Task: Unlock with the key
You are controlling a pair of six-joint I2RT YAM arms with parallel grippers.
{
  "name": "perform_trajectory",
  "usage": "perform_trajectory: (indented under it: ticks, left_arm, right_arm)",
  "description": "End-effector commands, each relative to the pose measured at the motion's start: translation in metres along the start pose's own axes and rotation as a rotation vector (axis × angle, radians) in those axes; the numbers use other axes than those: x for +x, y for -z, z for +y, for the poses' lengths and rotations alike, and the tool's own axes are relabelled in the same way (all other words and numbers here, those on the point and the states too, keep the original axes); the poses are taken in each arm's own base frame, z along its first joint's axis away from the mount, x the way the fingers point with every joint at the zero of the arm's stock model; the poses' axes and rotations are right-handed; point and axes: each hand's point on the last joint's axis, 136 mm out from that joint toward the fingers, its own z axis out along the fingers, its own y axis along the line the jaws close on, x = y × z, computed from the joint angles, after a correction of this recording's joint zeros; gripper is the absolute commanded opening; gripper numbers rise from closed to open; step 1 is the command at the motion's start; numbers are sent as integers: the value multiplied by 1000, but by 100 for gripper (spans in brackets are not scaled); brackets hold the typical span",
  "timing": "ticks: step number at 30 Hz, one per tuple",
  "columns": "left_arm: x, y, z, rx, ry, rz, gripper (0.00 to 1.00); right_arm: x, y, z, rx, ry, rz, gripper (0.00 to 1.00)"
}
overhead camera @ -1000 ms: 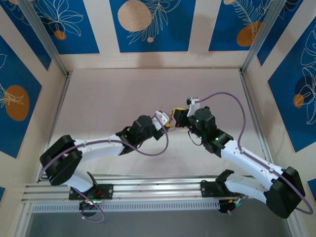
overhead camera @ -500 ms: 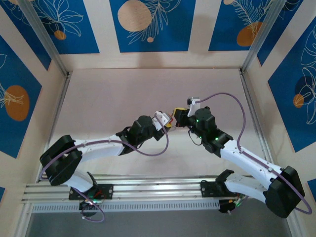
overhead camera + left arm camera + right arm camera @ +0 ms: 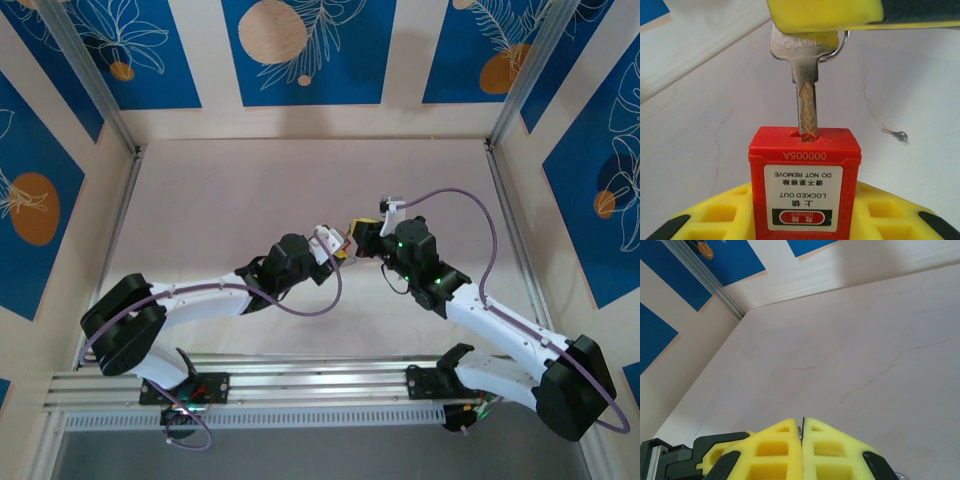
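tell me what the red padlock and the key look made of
padlock: looks like moulded plastic, opaque red with a soft sheen and rounded edges; glossy printed label on its face.
key: metal, perhaps plated steel or brass; silvery, reflective, with stamped lettering on the bow.

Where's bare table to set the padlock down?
Bare: the far half of the table up to the back wall, and the strip along the left rail. Crowded: centre, where the left claw on the padlock meets the right claw on the key.
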Motion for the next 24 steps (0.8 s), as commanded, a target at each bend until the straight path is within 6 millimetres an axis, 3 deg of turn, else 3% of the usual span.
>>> perform_trajectory:
  ticks: [1,16,24]
  left_arm:
    - [-50,7,1,-2,21,-134,35]
    - [-81,13,1,20,59,-215,34]
    - [-97,17,13,-37,69,-259,33]
  right_arm:
    - [10,-3,4,-27,-4,25,2]
    - [37,-9,3,-43,66,83,2]
    - [53,-13,-1,-18,52,120,2]
